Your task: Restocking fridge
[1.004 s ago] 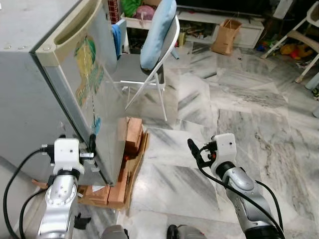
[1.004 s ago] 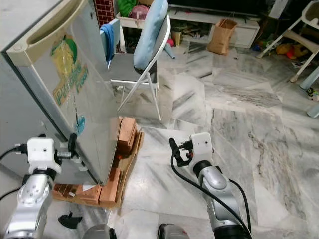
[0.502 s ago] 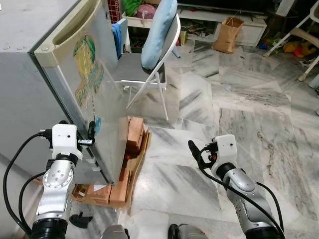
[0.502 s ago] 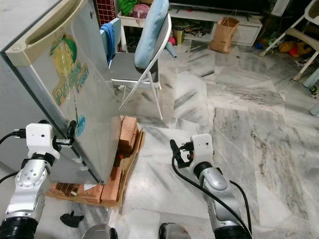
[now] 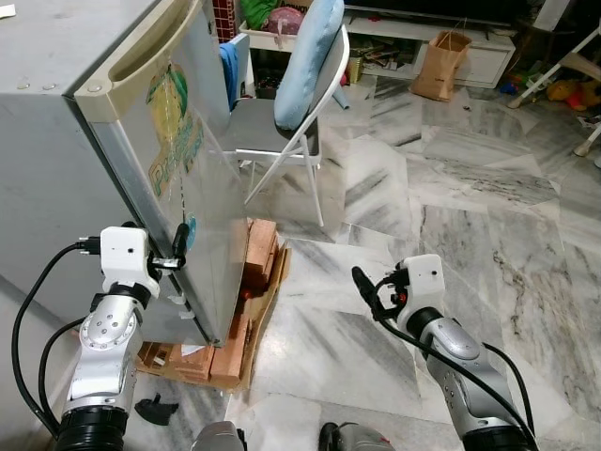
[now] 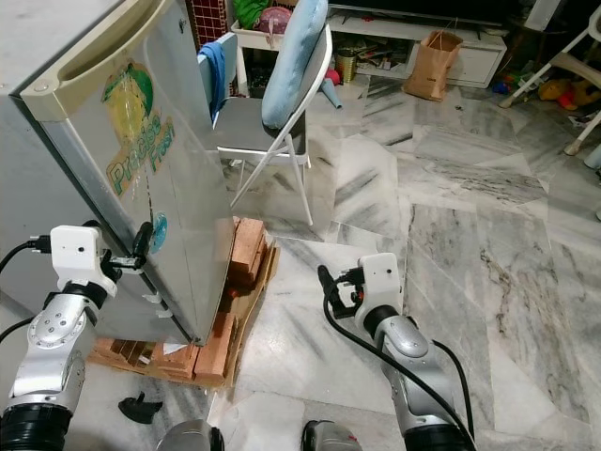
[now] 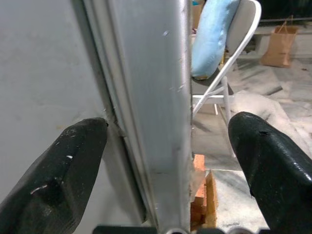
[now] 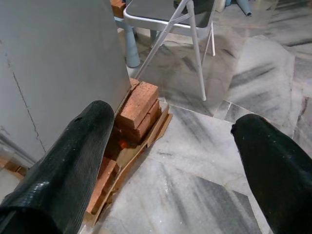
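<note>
Grey-veined marble tiles cover the floor, glossy and streaked, running back to a cluttered low shelf where a brown paper bag stands. At the robot's left stands the fridge, a boxy grey metal cabinet with a cream handle strip along the door's top edge and a yellow-green fruit sticker on its brushed door; it sits raised on stacked red bricks and flattened cardboard. Behind it a white folding chair with thin tubular legs carries a soft pale-blue cushion against its back. The left gripper is up at the door's upright side edge; the left wrist view shows its two blunt black fingers spread wide on either side of the door's edge, one by the grey cabinet side, the other out in front of the door. The right gripper hangs low over the marble, well apart from the fridge; the right wrist view shows its fingers wide apart, holding nothing, with the rough brick stack and the chair legs between them
</note>
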